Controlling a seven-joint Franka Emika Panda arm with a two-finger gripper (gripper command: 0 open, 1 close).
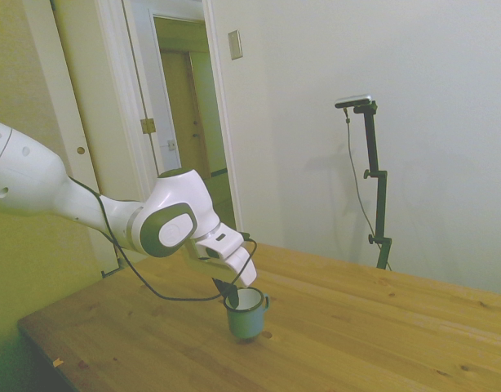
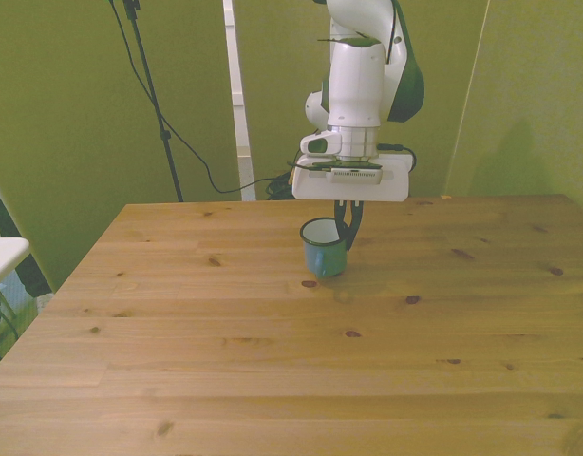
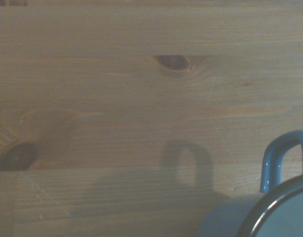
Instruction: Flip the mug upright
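You are seeing the arm reaching down at a slant, its gripper pinching the rim of the upright mug, which is sitting on the table directly under the fingers.

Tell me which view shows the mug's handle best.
Wrist view: the handle shows up close in the lower-right corner as a blue loop above the rim of the mug. Side view shows it as a tiny nub on the mug's side. Front view shows it end-on, as a blue strip down the mug's front.
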